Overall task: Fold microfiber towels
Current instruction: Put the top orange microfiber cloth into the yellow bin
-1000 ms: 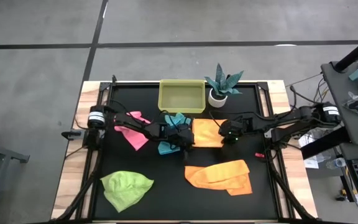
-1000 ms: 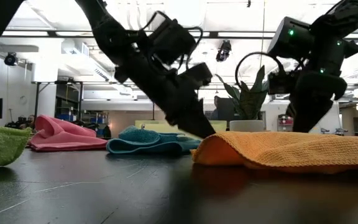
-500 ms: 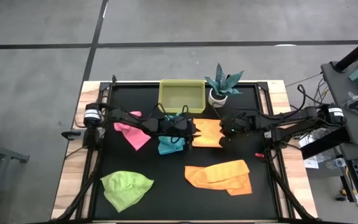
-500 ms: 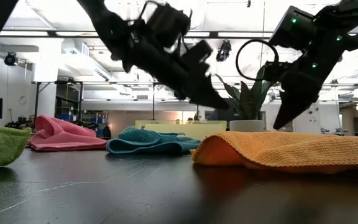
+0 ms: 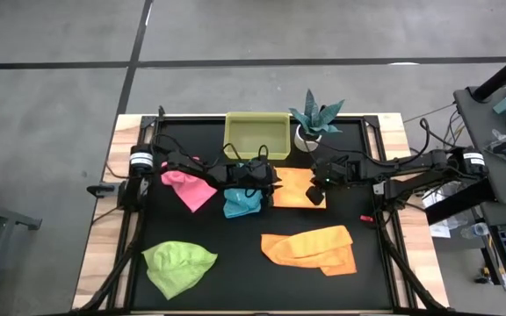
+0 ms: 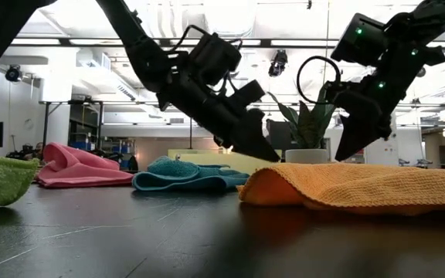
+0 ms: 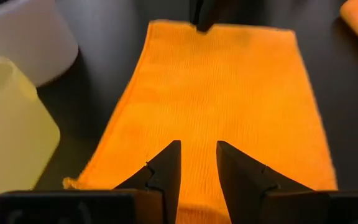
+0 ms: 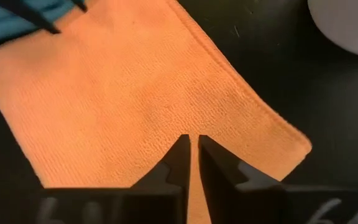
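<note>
Black tabletop held 5 towels; the folded orange towel (image 5: 292,187) lay at centre, yellow tray (image 5: 256,134) at its 11 o'clock. Left gripper (image 7: 197,163) hovered partly open, empty; right gripper (image 8: 190,151) nearly closed, empty. Either fingertip could snag and unfold it.

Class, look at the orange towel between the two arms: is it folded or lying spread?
Folded. The orange towel shows as one smooth rectangle from above, and the right wrist view shows a doubled edge.
</note>
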